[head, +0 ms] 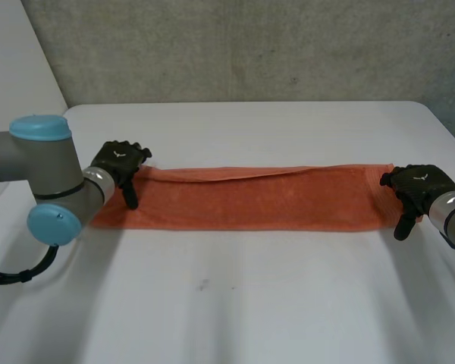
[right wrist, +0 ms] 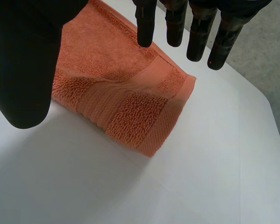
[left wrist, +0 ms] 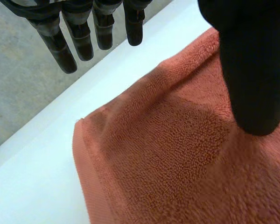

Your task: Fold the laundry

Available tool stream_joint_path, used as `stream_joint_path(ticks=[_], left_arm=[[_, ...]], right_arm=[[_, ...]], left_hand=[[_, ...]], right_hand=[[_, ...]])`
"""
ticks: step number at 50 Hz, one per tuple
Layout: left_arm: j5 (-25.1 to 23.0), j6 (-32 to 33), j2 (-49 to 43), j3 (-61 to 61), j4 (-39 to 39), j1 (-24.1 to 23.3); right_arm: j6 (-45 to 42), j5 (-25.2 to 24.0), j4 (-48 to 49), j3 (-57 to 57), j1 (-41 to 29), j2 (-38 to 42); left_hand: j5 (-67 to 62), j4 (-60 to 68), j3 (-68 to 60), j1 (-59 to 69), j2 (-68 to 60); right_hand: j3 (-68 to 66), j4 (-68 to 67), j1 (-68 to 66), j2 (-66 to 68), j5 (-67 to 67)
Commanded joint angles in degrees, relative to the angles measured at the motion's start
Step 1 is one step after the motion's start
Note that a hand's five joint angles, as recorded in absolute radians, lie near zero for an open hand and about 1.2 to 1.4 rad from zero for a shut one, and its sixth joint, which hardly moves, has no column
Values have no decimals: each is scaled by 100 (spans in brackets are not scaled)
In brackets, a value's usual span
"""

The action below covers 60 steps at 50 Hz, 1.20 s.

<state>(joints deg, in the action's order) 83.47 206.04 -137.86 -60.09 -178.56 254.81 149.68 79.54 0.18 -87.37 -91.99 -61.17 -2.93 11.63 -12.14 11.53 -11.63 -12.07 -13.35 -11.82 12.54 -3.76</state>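
An orange towel (head: 243,199) lies folded into a long strip across the white table (head: 235,303). My left hand (head: 120,164) hovers over the strip's left end, fingers straight and open, thumb above the towel (left wrist: 177,154) and holding nothing. Over the right end my right hand (head: 415,188) is open too. In the right wrist view its fingers (right wrist: 199,32) hang spread above the towel's end band (right wrist: 130,112) without touching it.
A grey wall (head: 250,45) rises behind the table's far edge. Bare white tabletop spreads in front of the towel towards me. The left arm's grey joint with its blue cap (head: 42,152) stands beside the towel's left end.
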Motion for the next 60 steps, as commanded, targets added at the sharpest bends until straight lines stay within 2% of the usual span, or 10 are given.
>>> stream_joint_path(ticks=[1,5,12,17,30,32,35,40,44,60], left_arm=[[-23,-11,496,-635,-39,-1],[-23,-11,707,-951,-126,-10],[-374,-117,822,-1110,-65,-142],[-831,-214,621,-891,92,-168],[-814,-214,-549,735,1165,-230],[-806,-222,-646,928,1165,-230],[-797,-292,-690,1236,1157,-230],[-744,-838,-532,1360,875,-230],[-709,-1408,-93,1045,367,-212],[-577,-961,1198,-1433,146,-212]], right_arm=[[0,-8,-44,0,23,-9],[0,-8,-44,27,50,-53],[0,-8,-44,9,138,-79],[0,-8,-44,-8,120,-71],[-8,-17,-36,-35,103,-27],[-26,-17,-36,-35,103,-27],[-114,-17,-36,-43,111,-18],[-158,-8,-36,-61,103,-18],[-167,-8,-36,-79,103,-27],[-149,-87,-53,-175,138,-79]], left_hand=[[293,-163,214,-153,163],[38,92,-41,102,-92],[-2117,2246,-2196,2256,-2246],[-2083,2213,-2162,2223,-2213],[-1983,2113,-2062,2123,-2113],[-1632,1761,-1711,1771,-1761],[293,-163,214,-153,163],[293,-163,214,-153,163],[293,-163,214,-153,163],[293,-163,214,-153,163]], right_hand=[[207,335,182,-254,376],[207,335,182,-254,376],[207,335,182,-254,376],[207,335,182,-254,376],[207,335,182,-254,376],[207,335,182,-254,376],[207,335,182,-254,376],[207,335,182,-254,376],[207,335,182,-254,376],[207,335,182,-254,376]])
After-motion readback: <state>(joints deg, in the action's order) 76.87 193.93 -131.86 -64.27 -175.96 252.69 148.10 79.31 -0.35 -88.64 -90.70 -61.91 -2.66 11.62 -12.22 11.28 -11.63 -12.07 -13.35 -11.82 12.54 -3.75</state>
